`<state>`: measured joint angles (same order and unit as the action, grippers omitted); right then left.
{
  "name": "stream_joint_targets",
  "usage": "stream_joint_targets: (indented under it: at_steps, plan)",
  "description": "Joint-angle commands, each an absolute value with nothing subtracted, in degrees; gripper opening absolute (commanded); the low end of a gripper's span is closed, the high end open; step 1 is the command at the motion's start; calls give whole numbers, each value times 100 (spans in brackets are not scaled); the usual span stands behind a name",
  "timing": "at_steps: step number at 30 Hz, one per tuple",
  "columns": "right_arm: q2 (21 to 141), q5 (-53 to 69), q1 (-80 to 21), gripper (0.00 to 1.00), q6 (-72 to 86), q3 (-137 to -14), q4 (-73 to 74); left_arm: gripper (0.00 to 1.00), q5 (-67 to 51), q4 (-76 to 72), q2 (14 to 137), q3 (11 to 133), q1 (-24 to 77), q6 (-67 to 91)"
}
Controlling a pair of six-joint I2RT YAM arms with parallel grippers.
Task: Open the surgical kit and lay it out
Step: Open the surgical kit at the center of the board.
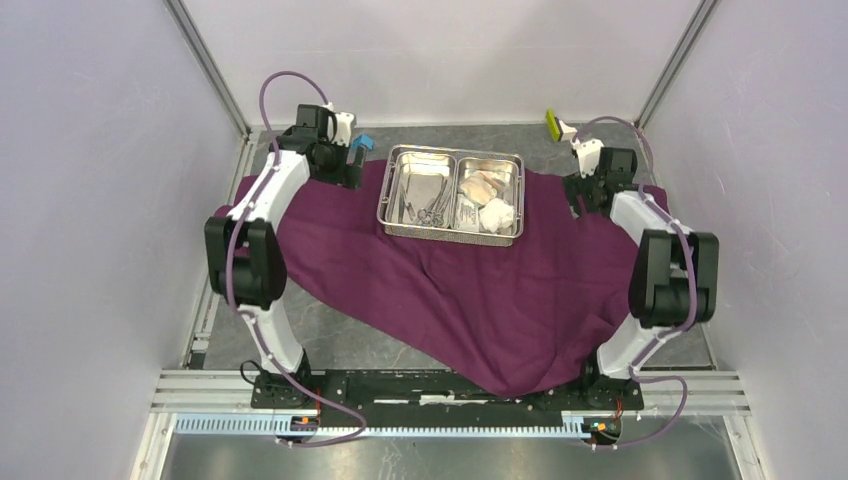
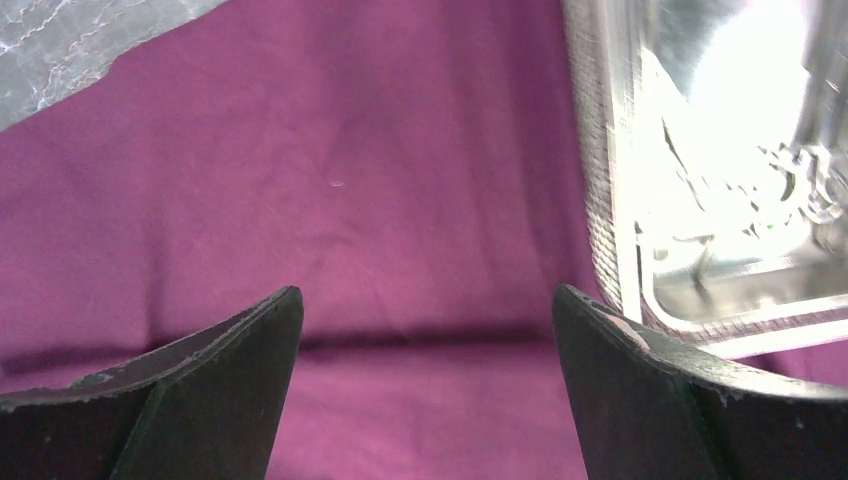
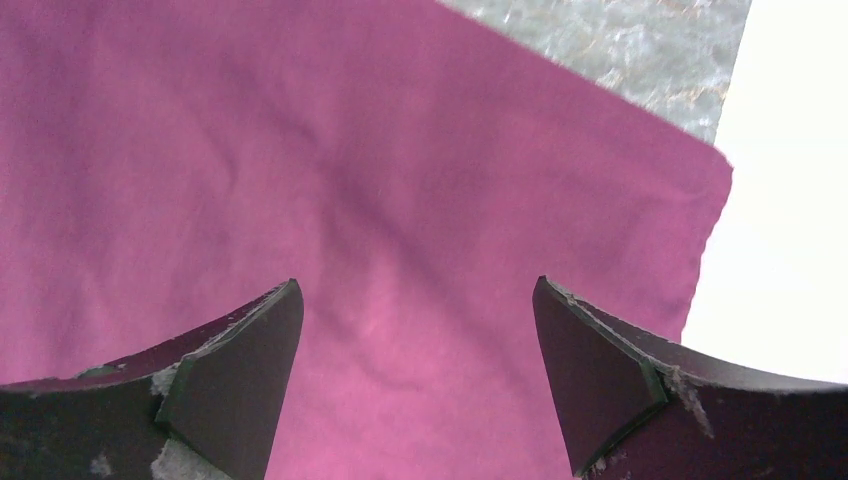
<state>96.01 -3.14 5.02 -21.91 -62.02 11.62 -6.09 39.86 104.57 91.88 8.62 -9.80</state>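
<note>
Top external view: the grey marbled surface carries the large purple cloth wrap, spread open and flat, its near point draped toward the arms' bases. On the cloth's far half sits the steel tray — two compartments, upright. The left fingers stand wide apart and empty over the cloth, just left of the tray. The right fingers — likewise wide, holding nothing — hang over the cloth's far right corner, near its edge. Slim metal forceps lie in the left compartment, white gauze wads in the right.
</note>
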Motion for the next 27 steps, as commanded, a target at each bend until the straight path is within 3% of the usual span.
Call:
stream_joint_targets:
  at_steps: [1,10,27]
  plan:
    - [10196,-615,505,91,-1831,-6980,591,100,-919,3278,11156,9809,459,-221]
    - [11204,-864,501,91,-1880,-7704,602,100,-1071,2972,12384,10507,9,379]
    - [12453,-1460,503,91,-2444,-8885,1115,100,-1501,2671,13154,10840,-382,1333]
